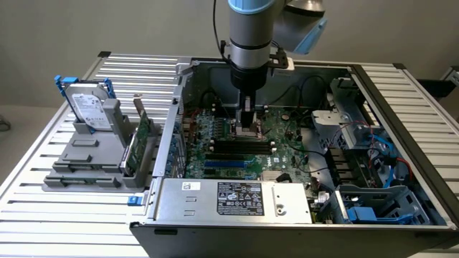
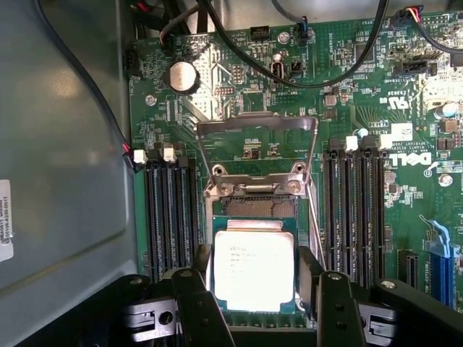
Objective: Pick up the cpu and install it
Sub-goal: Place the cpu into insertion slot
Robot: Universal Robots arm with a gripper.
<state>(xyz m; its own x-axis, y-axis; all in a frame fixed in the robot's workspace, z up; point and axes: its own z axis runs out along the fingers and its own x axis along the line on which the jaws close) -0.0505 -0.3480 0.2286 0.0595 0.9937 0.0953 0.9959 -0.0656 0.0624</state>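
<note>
Fingers (image 2: 197,307) of the tool (image 2: 257,260) flank the cpu (image 2: 253,269) and pinch it by two opposite edges, lid up, so nothing touches the underside. Cpu sits level over the socket (image 2: 260,208), covering its near part; cannot tell if it is seated. Frame (image 2: 257,126) of the socket stands tipped open, which frees the pin field for entry. Exterior view: arm (image 1: 251,32) is vertical over the case (image 1: 401,107) at frame centre. Hard drive (image 1: 90,110) is parked on the table (image 1: 43,215), the exterior view's left.

Glare apparently blurs print on the cpu (image 2: 253,269).
</note>
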